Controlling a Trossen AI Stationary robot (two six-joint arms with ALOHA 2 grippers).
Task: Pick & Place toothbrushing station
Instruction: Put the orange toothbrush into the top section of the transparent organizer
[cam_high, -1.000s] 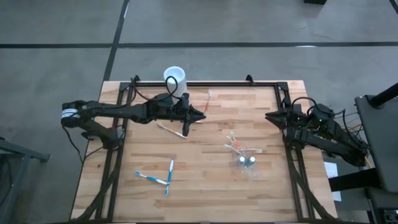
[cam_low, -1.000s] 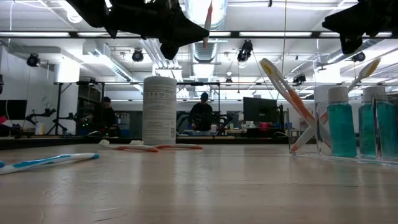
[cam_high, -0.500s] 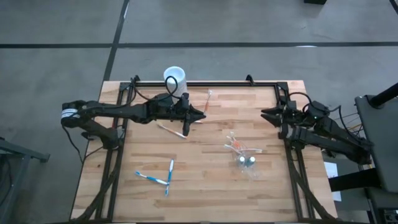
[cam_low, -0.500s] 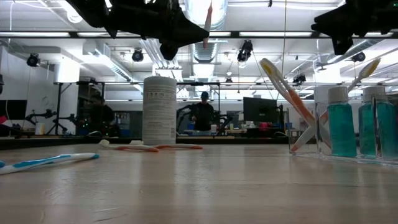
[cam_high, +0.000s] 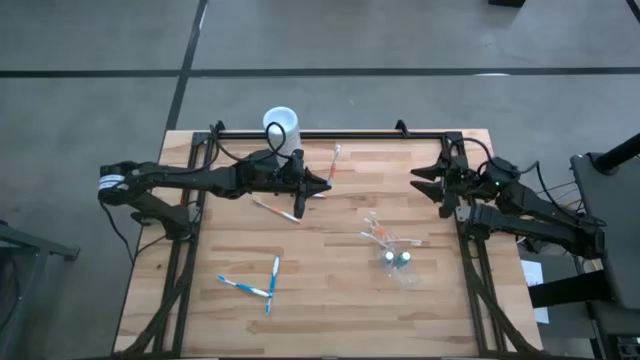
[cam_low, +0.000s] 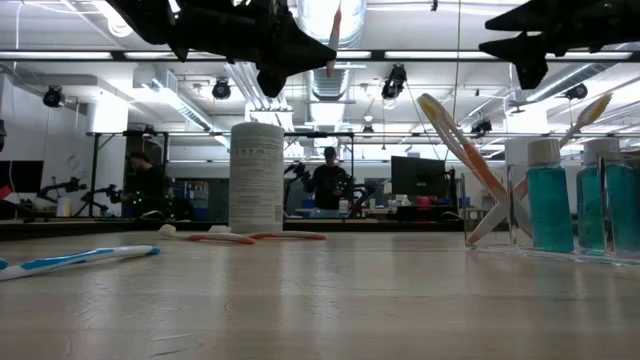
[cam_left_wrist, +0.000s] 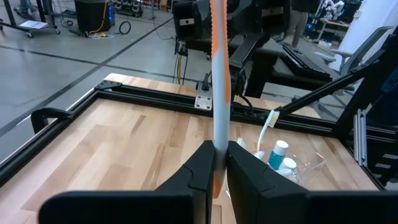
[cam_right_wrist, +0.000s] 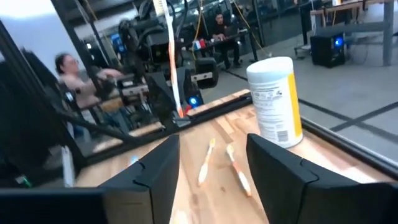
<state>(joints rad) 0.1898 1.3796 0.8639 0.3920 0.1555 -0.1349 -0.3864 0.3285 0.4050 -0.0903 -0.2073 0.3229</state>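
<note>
A: Left gripper (cam_left_wrist: 216, 163)?
B: Jaws clamped on an orange-and-white toothbrush (cam_left_wrist: 219, 81), held upright above the table's (cam_high: 330, 300) far middle, near the white cup (cam_high: 281, 127).
A: Right gripper (cam_high: 420, 181)?
B: Jaws spread wide, nothing between them, raised at the right edge.
A: The station?
B: Clear plastic cup (cam_high: 398, 262) right of centre, toothbrushes leaning in it. Blue-and-white toothbrushes (cam_high: 255, 283) lie near-left.

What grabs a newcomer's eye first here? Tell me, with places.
The left gripper, raised above the table's far middle, is shut on an orange-and-white toothbrush standing upright. The right gripper hangs open and empty at the right edge. Between them, nearer the front, the clear plastic cup holds toothbrushes.
</note>
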